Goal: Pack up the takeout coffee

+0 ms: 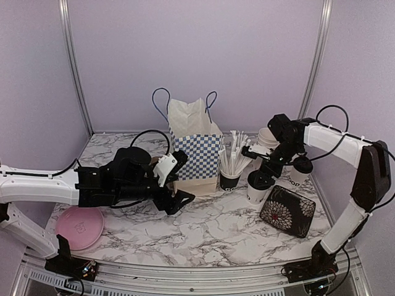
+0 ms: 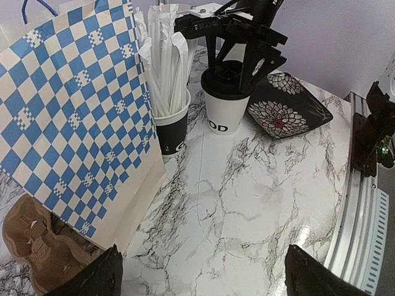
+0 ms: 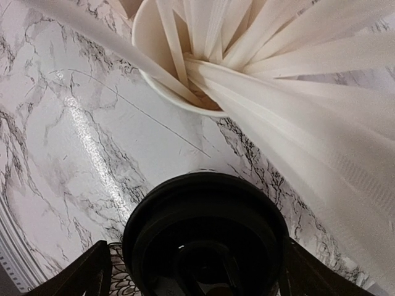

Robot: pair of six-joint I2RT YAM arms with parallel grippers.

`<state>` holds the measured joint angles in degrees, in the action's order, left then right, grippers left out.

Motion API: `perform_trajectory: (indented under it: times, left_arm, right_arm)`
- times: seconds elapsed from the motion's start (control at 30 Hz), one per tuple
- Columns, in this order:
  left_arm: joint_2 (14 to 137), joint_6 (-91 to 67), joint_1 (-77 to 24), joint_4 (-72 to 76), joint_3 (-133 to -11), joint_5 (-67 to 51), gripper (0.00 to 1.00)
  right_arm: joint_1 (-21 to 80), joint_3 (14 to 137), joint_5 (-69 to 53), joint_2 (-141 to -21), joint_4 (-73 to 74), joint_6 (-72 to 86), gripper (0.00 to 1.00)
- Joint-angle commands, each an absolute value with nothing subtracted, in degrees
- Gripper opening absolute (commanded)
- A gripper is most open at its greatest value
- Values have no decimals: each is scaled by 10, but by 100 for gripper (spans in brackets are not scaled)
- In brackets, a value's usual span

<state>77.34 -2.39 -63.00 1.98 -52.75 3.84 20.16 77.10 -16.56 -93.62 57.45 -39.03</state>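
Observation:
A white coffee cup (image 1: 257, 187) with a black lid (image 3: 203, 228) stands right of the straw cup; black lettering shows on the coffee cup (image 2: 226, 117) in the left wrist view. My right gripper (image 1: 261, 169) hangs straight over it, open, its fingers (image 3: 92, 274) straddling the lid, with a sliver of plate showing beside the left one. A second lidded cup (image 1: 301, 170) stands further right. The brown pulp carrier (image 2: 36, 246) lies by the bag's near corner. My left gripper (image 1: 178, 183) is open over bare marble with nothing between its fingertips (image 2: 311, 274).
A blue-checked paper bag (image 1: 197, 154) stands open at the centre. A black cup of white straws (image 1: 230, 176) is next to it. A black floral plate (image 1: 287, 211) lies at front right, a pink plate (image 1: 79, 227) at front left. White stacked cups (image 1: 268, 139) stand at the back.

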Motion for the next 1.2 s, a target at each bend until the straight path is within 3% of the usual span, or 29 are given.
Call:
perform_trajectory:
  times: [0.0, 0.27, 0.53, 0.87, 1.17]
  left_arm:
    - [749, -16, -628, 1, -549, 70, 92]
    - [715, -12, -615, -77, -581, 156, 94]
    - [706, -101, -543, -186, -623, 289, 86]
    - [743, -173, -425, -250, -633, 220, 71]
    - [811, -170, -362, -251, -665, 159, 65]
  right_arm:
    - [196, 781, -181, -912, 564, -376, 93]
    - [196, 773, -181, -857, 566, -348, 97]
    - [195, 722, -161, -775, 528, -310, 99]
    - [194, 627, -324, -680, 467, -370, 98]
    - [194, 586, -410, -694, 448, -403, 88]
